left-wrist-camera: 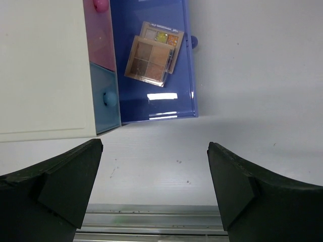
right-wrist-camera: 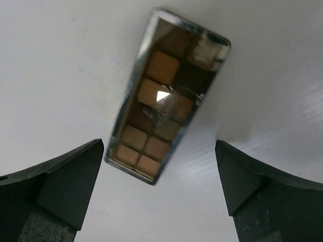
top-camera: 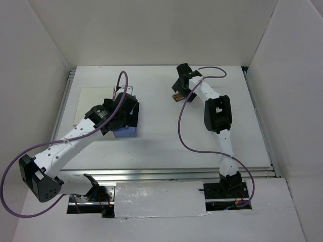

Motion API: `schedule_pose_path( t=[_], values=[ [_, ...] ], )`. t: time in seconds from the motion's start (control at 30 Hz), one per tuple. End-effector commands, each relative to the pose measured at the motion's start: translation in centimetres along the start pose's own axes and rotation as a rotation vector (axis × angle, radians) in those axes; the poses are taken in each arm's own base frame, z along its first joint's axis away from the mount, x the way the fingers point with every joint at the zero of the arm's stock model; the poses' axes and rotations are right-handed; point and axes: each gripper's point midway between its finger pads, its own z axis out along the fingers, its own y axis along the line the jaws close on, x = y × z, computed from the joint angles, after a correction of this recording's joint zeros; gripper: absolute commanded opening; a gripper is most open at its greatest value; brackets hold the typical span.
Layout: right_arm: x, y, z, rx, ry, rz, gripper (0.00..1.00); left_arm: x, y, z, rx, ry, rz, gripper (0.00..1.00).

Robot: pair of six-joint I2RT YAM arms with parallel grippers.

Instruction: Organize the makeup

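Two small flat eyeshadow palettes, a peach quad [left-wrist-camera: 150, 60] stacked on a multicoloured one [left-wrist-camera: 162, 35], lie in the pulled-out translucent blue plastic drawer [left-wrist-camera: 151, 106] of the white box [left-wrist-camera: 40, 65], so sorting's partly done, I'd judge. Left gripper [left-wrist-camera: 154, 151] hangs near the drawer's end, jaws released, nothing btwn them. To the right, a long brown palette w/ silver rim [right-wrist-camera: 166, 96] lies flat on the white table [right-wrist-camera: 60, 60]. The right gripper [right-wrist-camera: 159, 151] hovers over it, jaws spread wide either side, prob. lining up a grasp.

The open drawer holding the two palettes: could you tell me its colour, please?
The open drawer is a glossy deep blue, clearest in the left wrist view.
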Motion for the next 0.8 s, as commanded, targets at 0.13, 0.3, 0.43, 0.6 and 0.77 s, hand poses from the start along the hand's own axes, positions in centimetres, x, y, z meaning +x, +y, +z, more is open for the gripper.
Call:
schedule_pose_path(
  t=[0.13,0.3,0.43,0.6,0.77],
  values=[
    [-0.4,0.7,1.4,0.014,0.060,-0.046,0.98,-1.0,-1.0,-1.7,0.121,-0.067,-0.015,0.99],
    [-1.1,1.2,0.9,-0.032,0.061,-0.030,0.98,-1.5,-1.8,-3.2,0.214,-0.103,-0.033,0.99],
    [-0.2,0.8,1.9,-0.019,0.109,-0.112,0.80,-1.6,-1.3,-3.9,0.217,-0.118,-0.037,0.99],
    [0.2,-1.3,1.8,0.033,0.139,-0.222,0.69,-2.0,-1.0,-5.2,0.250,-0.157,-0.047,0.99],
    [0.1,-2.0,1.2,0.025,0.175,-0.299,0.59,-2.4,-1.4,-6.4,0.313,-0.184,-0.051,0.99]
  ],
)
